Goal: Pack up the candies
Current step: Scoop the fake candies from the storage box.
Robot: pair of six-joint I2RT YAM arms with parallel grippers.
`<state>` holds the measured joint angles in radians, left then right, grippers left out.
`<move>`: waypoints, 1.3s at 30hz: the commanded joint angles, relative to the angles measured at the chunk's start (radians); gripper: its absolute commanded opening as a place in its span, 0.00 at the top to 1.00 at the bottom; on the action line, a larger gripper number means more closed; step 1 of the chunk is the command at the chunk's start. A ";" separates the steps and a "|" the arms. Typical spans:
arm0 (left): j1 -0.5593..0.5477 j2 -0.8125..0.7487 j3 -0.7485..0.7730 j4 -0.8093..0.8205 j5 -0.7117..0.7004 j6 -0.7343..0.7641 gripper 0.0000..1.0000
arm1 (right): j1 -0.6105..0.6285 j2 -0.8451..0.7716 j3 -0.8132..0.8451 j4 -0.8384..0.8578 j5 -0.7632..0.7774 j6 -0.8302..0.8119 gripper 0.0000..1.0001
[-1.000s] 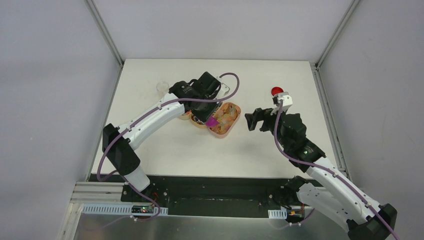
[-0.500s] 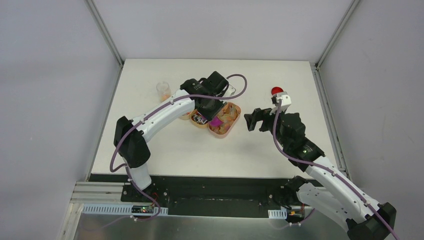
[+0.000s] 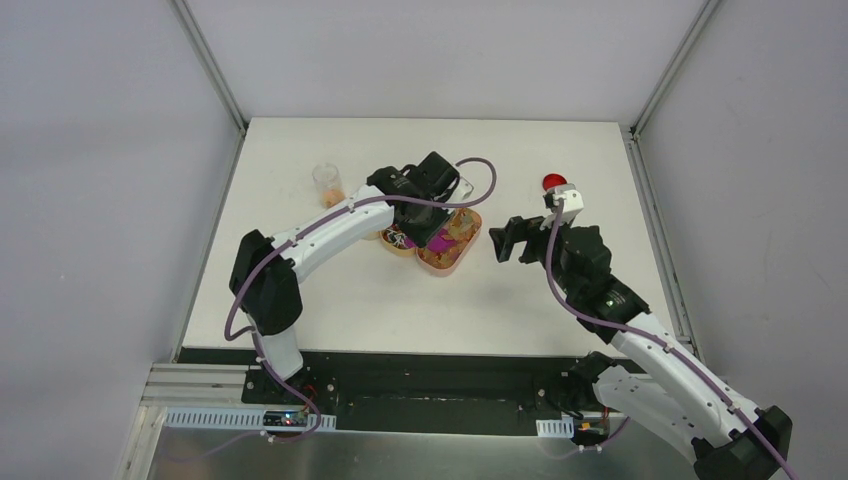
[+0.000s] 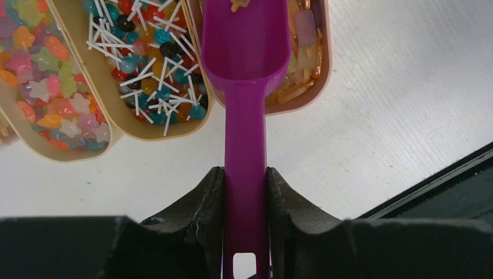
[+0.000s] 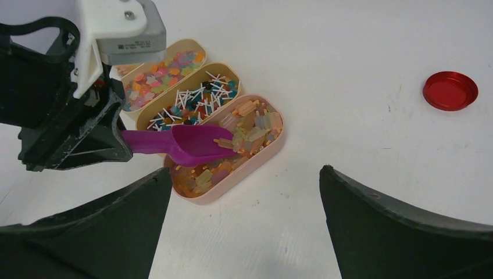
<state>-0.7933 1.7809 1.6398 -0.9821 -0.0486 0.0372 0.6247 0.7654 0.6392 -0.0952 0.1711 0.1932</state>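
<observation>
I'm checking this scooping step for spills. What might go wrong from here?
The magenta plastic scoop holds only a few translucent orange-yellow gummies, so it may lift nearly empty. Pushing deeper might slide the peach oval tray or flick gummies onto the white table.

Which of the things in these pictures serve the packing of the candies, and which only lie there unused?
In use: the candies, the four trays holding them, the magenta scoop, the left end effector gripping its handle, probably the clear cup.

Idle: the red disc, lying apart; the right end effector, open and empty.
</observation>
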 commanded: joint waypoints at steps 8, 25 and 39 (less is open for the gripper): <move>-0.009 -0.089 -0.115 0.118 -0.058 -0.013 1.00 | -0.011 -0.020 -0.007 0.028 -0.009 -0.007 0.00; -0.008 -0.129 -0.207 0.191 -0.064 -0.019 1.00 | -0.038 0.087 -0.026 0.130 -0.033 0.026 0.03; -0.008 -0.141 -0.252 0.266 -0.044 0.005 1.00 | -0.227 0.553 0.092 0.359 -0.315 0.085 0.52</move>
<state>-0.7990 1.6863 1.4052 -0.7975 -0.0822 0.0364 0.4412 1.2285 0.6430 0.1459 -0.0254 0.2642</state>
